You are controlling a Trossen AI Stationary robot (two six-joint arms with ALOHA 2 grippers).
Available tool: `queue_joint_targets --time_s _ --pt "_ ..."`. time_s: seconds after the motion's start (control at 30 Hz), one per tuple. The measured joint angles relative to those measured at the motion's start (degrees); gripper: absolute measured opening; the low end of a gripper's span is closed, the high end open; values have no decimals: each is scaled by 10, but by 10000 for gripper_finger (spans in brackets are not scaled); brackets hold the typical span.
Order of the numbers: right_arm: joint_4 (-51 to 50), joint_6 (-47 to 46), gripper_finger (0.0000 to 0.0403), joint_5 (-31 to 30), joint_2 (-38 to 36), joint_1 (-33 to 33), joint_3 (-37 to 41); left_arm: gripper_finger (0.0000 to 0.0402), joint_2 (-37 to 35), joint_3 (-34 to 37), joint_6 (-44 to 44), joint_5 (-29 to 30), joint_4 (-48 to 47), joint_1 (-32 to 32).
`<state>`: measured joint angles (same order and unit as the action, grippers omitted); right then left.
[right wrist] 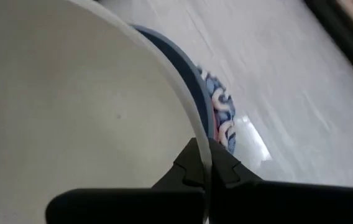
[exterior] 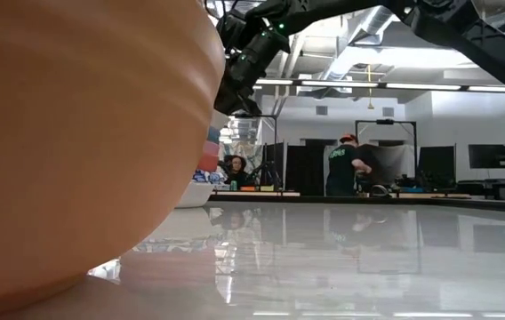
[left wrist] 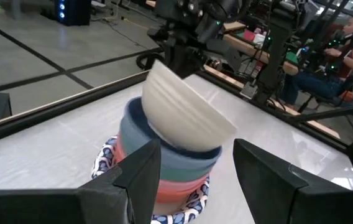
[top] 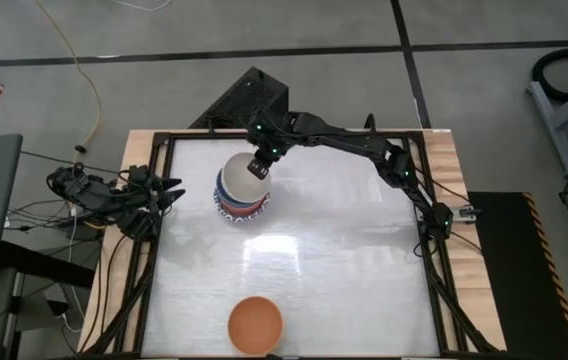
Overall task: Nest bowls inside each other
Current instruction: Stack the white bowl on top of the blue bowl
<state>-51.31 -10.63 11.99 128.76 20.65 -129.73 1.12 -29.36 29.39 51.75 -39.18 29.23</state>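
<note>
From above, the right gripper (top: pixel 259 168) reaches across the table (top: pixel 364 260) and pinches the rim of the cream bowl (top: pixel 242 180), which sits tilted over the stack of bowls (top: pixel 242 208), seemingly so it can drop into the one below; the orange bowl (top: pixel 255 324) waits alone at the near edge, well apart, and looks like the last to be nested. The left gripper (top: pixel 171 190) rests at the table's left edge, fingers apart, holding nothing. At table height the orange bowl (exterior: pixel 75 142) fills the foreground and hides most of the stack. The left wrist view shows the cream bowl (left wrist: pixel 186 109) leaning on the blue bowl (left wrist: pixel 170 152), with a red or pink one beneath and a patterned plate (left wrist: pixel 111 155) under all. The right wrist view shows the fingers clamped together across the cream bowl's rim (right wrist: pixel 202 155), one inside and one outside, while the bowl's lower side rests in the blue one.
</note>
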Motion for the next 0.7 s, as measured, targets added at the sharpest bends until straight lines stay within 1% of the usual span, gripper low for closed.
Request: queue_joint_targets --time_s 0.4,0.7 --pt "6 2 10 -1 0 0 5 191 0 0 -2 1 0 0" --pt "14 1 45 -5 0 -1 5 191 0 0 -8 1 0 0"
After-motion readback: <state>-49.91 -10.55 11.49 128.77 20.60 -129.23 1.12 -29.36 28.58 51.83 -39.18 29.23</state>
